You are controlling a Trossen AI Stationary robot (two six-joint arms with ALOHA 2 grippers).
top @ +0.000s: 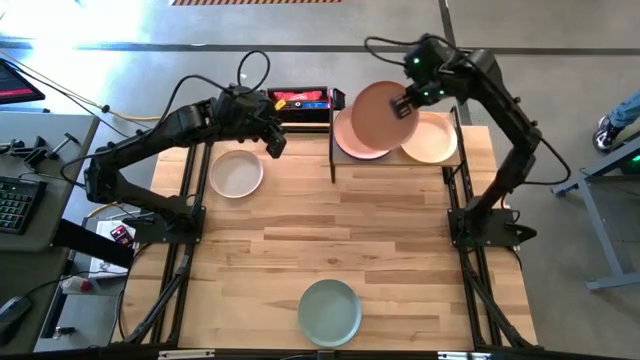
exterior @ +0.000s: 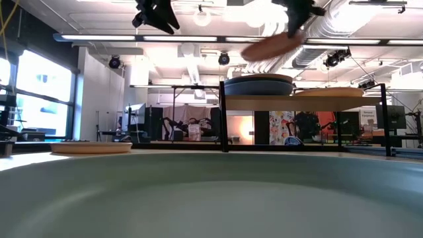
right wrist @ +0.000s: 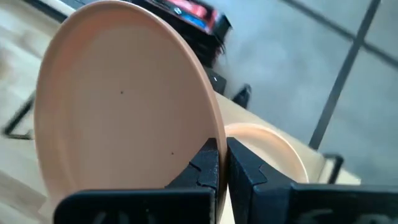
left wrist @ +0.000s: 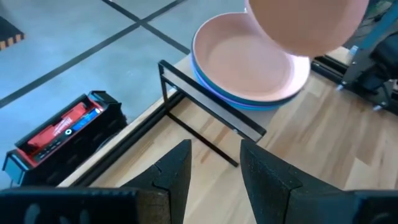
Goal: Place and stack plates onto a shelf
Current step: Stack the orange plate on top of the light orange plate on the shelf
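My right gripper (top: 403, 103) is shut on a salmon plate (top: 383, 114) and holds it tilted above the shelf (top: 445, 160), a light-wood platform on black posts. On the shelf's left part a pale pink plate (top: 350, 140) lies on a blue one (left wrist: 214, 93). A pale tan plate (top: 432, 140) lies on its right part. My left gripper (top: 272, 142) is open and empty, raised to the left of the shelf. A cream plate (top: 237, 172) lies on the table below it. A sage green plate (top: 330, 311) lies near the front edge. My right gripper pinches the salmon plate's rim (right wrist: 216, 132) between its two fingers, one on each face. The plate is lifted clear and tilted (exterior: 271, 45), its free side lower, over the pink-and-blue stack.
A black and red box (top: 298, 100) sits at table height at the table's far edge, left of the shelf. The shelf's black posts (top: 332, 150) stand at its corners. The middle of the wooden tabletop (top: 340, 230) is bare. A person's shoe (top: 606, 132) shows at the far right.
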